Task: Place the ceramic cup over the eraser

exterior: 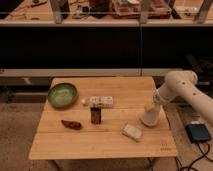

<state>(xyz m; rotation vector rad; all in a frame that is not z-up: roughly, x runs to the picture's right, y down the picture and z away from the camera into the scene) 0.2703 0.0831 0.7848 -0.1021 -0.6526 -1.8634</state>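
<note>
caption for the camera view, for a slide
Gripper shut on the whitish ceramic cup, right of the upright dark brown eraser

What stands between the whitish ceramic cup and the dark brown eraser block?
Nothing visible. The hand is shut on the whitish ceramic cup at the wooden table's right; bare wood runs to the dark brown eraser block. The pale flat block lies nearer the camera, aside.
</note>
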